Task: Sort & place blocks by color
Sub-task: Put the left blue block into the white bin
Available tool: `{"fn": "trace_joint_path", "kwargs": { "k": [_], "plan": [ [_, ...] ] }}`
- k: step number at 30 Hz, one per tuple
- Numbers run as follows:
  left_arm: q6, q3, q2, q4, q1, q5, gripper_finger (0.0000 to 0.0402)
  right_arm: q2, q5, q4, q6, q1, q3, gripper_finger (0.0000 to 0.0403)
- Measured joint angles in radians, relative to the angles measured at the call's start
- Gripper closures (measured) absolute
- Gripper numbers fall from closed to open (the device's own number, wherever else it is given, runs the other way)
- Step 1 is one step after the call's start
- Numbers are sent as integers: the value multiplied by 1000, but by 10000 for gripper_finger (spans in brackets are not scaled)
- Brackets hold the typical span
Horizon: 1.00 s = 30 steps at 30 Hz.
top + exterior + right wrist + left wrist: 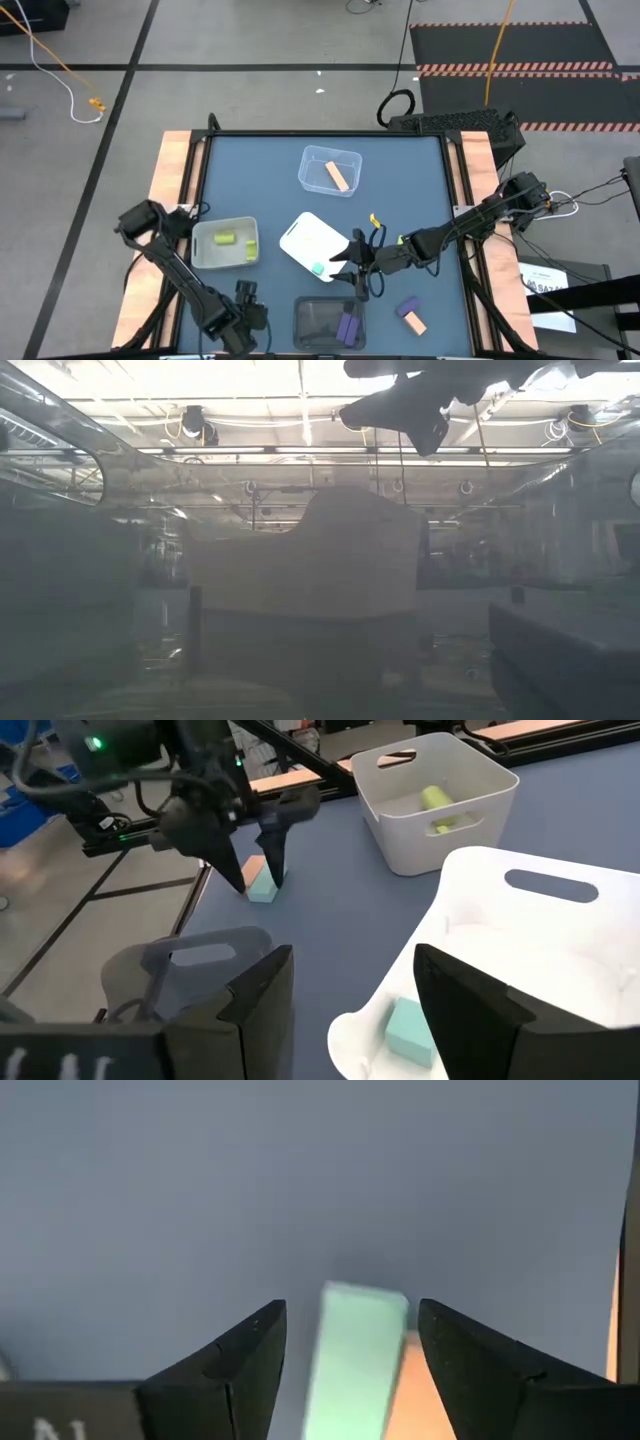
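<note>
- The left gripper (268, 870) stands at the table's near left corner, jaws spread, straddling a mint-teal block (352, 1355) that stands on the blue table (260, 170); its fingers (232, 1370) are not yet touching it.
- A salmon-orange block (252, 872) lies just beside that teal one.
- The right gripper (352, 262) hovers open and empty at the white bin's (560, 935) edge, where another teal block (410, 1032) lies inside.

mint-teal block (352, 1355), yellow-green blocks (233, 241), purple block (347, 327)
</note>
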Motion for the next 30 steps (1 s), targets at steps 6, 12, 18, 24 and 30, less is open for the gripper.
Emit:
{"fn": "trace_joint_path", "kwargs": {
  "k": [6,12,18,24,30],
  "plan": [
    [13,0,31,-6,-6,12,177,0,0,1,0,0,0,202],
    [-28,1,40,-35,10,-45,178,0,0,6,-3,0,0,202],
    [31,0,42,8,34,-52,253,0,0,7,0,0,0,202],
    [78,0,41,24,58,-41,385,0,0,7,0,0,0,202],
    [74,0,21,28,86,-18,398,0,0,6,0,0,0,202]
  ]
}}
